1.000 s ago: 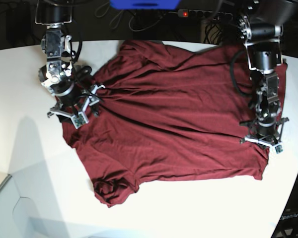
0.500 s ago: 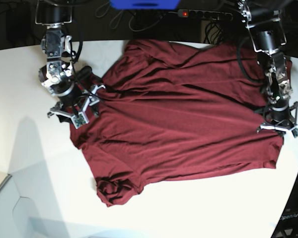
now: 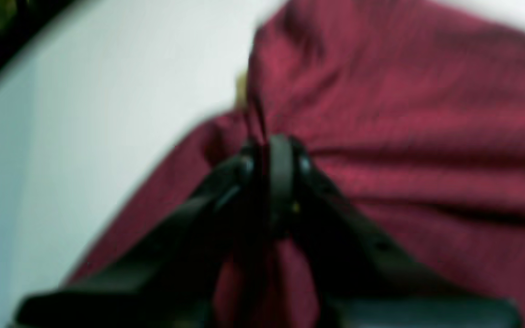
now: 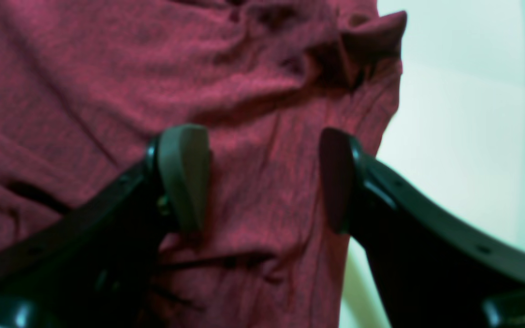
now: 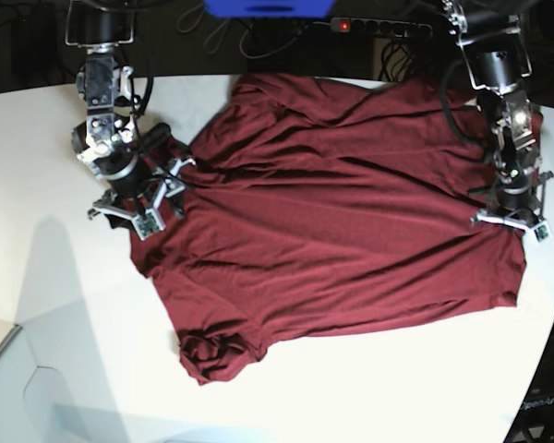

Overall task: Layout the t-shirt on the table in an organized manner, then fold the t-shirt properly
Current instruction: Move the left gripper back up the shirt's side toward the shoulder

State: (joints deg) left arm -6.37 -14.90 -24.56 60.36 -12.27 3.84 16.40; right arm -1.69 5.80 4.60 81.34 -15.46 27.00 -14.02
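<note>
We see the t-shirt (image 5: 342, 212) as a plain dark maroon-red with no print, only darker shadows along its folds. The table (image 5: 37, 185) under it is plain white, and both grippers' fingers (image 4: 182, 175) are black.

The dark red shirt (image 5: 332, 217) lies spread and wrinkled across the white desk (image 5: 37, 166). Its lower left corner is bunched into a crumpled knot.

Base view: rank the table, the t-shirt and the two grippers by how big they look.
1. table
2. t-shirt
3. right gripper and left gripper: both far smaller than the shirt and too alike to rank.
</note>
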